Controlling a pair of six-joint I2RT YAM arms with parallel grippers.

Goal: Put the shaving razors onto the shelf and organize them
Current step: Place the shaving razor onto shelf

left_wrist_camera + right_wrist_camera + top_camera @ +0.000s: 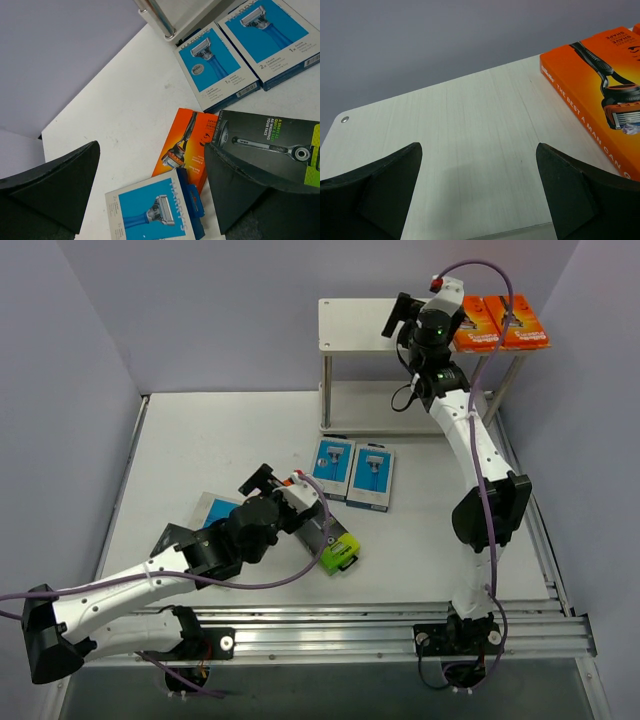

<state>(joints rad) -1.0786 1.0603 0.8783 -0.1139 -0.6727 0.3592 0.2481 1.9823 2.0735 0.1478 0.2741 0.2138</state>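
Observation:
The shelf [350, 328] stands at the back, with two orange razor packs [500, 324] side by side on the right of its top board. My right gripper [408, 315] is open and empty over the bare top board [470, 130], left of an orange pack [600, 90]. My left gripper [280, 490] is open and empty above a heap on the table: an orange pack [186, 145], a light blue pack [150, 212] overlapping it, and a black pack with a lime end [272, 142]. Two more blue packs [217, 67] [272, 30] lie side by side near the shelf.
A shelf post [157, 17] stands just beyond the two blue packs. The black pack's lime end [340, 553] pokes out right of the left arm. The blue pack [215, 512] overlapping the orange one lies partly under that arm. Grey walls enclose the table on the left, back and right.

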